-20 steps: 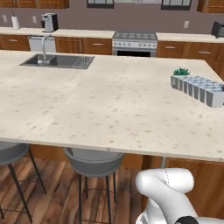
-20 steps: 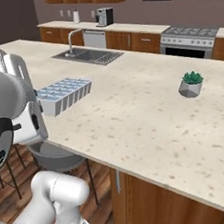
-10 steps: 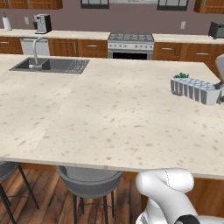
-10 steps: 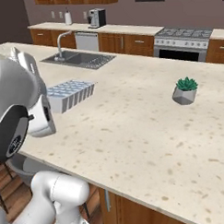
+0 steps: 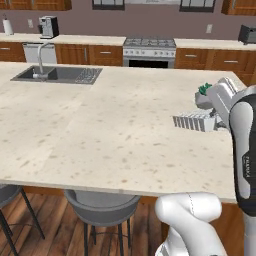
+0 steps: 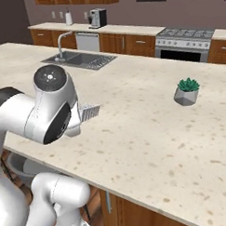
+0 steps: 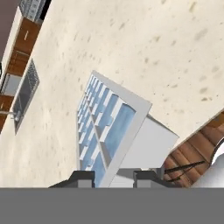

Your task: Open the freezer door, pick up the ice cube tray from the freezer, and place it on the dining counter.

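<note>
The dining counter spreads wide, its inset steel sink at the far left with a faucet. A small potted plant sits on the stone top. The gripper pinches the ice cube tray by its near end, held over the counter near its front edge, its cells showing pale blue.

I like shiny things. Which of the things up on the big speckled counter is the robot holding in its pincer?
The ice cube tray, pale blue with rows of square cells. The pincer is shut on its near end. The potted plant and the sink sit apart, untouched.
</note>
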